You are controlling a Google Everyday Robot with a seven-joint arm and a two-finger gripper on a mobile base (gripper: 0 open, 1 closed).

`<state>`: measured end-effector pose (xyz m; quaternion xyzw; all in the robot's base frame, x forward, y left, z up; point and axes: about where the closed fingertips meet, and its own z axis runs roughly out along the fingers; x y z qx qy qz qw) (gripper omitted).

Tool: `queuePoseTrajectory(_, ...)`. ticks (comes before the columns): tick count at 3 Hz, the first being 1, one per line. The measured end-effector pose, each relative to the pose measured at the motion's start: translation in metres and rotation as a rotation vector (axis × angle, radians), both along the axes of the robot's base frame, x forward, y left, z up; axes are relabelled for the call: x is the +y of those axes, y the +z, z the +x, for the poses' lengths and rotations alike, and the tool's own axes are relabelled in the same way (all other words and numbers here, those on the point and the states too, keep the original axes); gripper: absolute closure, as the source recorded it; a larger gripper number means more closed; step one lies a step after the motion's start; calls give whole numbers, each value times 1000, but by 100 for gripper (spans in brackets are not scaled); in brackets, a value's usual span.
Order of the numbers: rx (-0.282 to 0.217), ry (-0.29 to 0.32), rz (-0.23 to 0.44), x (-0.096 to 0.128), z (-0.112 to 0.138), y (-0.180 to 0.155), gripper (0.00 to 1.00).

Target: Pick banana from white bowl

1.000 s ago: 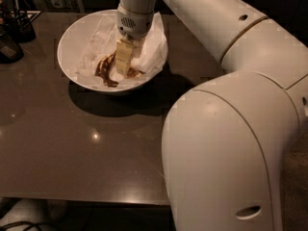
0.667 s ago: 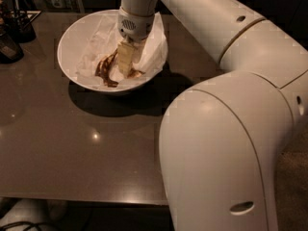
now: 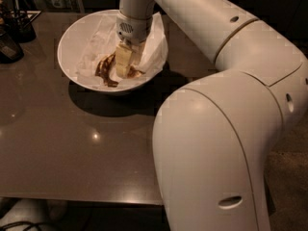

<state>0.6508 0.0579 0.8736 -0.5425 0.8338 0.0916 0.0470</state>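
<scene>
The white bowl [image 3: 66, 61] sits on the far left part of a dark, glossy table [image 3: 72, 148], casting a shadow on its near side. It is lined with crumpled white paper [image 3: 94, 44], which spreads up the bowl's inner walls and over its right rim. The banana [image 3: 104, 71] lies at the bottom of the bowl on the paper: a brown-blotched piece curves along the left, and a smaller dark bit shows just to the right of the gripper's tip. The gripper [image 3: 126, 71] points straight down into the middle of the bowl, its pale tip at the level of the banana and right against it. Whether it is open or closed, or has any hold on the fruit, cannot be told from this view. The robot's broad white arm [image 3: 216, 129] fills the right and near side, reaching over the table's near right edge toward the bowl. Dark containers [image 3: 12, 35] stand at the table's far left edge, well apart from the bowl.
</scene>
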Motion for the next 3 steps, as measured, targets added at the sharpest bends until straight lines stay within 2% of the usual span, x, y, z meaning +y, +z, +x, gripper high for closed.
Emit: queuePoseTrajectory(3, 45, -15, -4, 3, 4, -18, 43)
